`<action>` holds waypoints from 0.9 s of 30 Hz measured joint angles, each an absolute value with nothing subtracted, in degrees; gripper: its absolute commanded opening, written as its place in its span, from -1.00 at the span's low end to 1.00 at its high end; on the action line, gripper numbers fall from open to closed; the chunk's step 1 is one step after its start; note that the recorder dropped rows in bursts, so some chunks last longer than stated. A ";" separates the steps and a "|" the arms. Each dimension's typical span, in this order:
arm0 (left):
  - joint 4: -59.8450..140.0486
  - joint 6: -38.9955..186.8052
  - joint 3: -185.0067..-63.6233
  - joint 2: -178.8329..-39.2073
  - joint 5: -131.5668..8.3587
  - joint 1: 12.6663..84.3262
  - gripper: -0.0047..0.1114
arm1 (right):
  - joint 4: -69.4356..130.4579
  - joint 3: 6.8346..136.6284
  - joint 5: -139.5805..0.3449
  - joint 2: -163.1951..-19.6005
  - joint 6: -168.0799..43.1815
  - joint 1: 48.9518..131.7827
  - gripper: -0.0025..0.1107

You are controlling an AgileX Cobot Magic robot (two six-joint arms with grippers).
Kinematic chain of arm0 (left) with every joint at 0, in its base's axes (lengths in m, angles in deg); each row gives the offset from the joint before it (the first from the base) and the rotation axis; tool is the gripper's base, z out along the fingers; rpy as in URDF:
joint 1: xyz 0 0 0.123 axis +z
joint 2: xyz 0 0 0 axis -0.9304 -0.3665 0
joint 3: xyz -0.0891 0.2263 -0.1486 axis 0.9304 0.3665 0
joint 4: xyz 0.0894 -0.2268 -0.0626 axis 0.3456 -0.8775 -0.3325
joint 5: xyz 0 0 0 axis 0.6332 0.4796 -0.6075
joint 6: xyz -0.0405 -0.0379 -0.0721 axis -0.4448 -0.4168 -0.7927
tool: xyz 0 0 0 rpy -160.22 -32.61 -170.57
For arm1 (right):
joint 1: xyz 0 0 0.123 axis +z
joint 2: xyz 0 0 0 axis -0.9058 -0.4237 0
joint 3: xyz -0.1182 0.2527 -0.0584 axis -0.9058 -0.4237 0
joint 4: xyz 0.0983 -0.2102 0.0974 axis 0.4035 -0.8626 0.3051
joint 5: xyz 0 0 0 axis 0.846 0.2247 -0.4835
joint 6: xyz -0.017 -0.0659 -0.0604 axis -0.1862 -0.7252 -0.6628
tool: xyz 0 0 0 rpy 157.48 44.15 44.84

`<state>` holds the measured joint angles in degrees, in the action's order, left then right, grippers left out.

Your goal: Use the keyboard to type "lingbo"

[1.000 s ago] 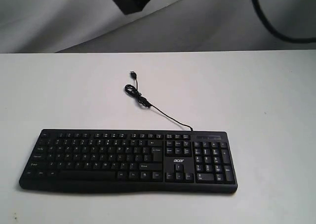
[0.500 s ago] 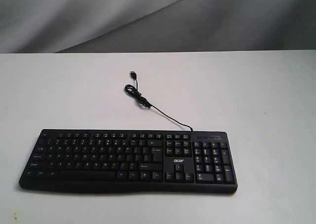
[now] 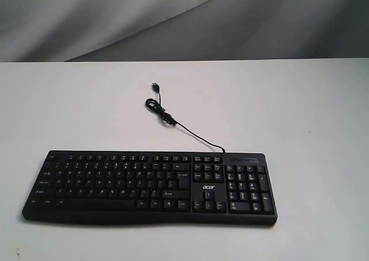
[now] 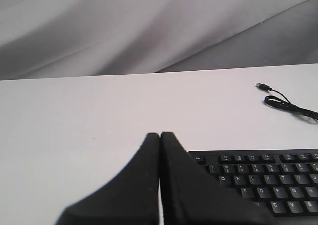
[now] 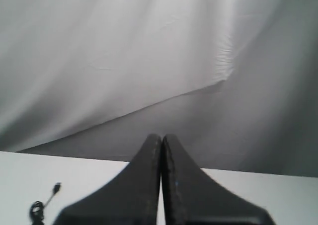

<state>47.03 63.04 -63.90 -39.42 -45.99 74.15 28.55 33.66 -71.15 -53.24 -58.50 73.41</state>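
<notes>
The black keyboard [image 3: 150, 186] lies flat near the front of the white table, numeric pad and white acer logo at its right end. Its thin black cable [image 3: 173, 121] curls away toward the back, ending in a loose USB plug. Neither gripper shows in the exterior view. In the left wrist view my left gripper [image 4: 160, 134] is shut with nothing in it, its tips near the keyboard's [image 4: 263, 183] Esc corner, height above the table unclear. In the right wrist view my right gripper [image 5: 162, 136] is shut and empty, pointing past the table's far edge; the cable end [image 5: 43, 205] shows beside it.
The white table [image 3: 300, 111] stretches on all sides of the keyboard. A grey draped cloth backdrop [image 3: 173, 19] hangs behind the table's far edge.
A black arm part and a dark cable that showed at the top of the exterior view a second ago have gone out of frame. The keyboard has not moved.
</notes>
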 measured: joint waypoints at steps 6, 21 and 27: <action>47.03 63.04 -63.90 -39.42 -45.99 74.15 -0.91 | 27.74 21.44 -71.25 -40.44 -58.50 65.96 -0.96; 47.03 63.04 -63.90 -39.42 -45.99 74.15 -0.91 | 27.51 7.11 -61.83 -19.94 -61.10 65.19 -0.96; 47.03 63.04 -63.90 -39.42 -45.99 74.15 -0.91 | 27.51 7.06 -50.56 -19.82 -61.75 64.92 -0.96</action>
<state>47.03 63.04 -63.90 -39.42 -45.99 74.15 27.51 7.06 -50.56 -19.82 -61.75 64.92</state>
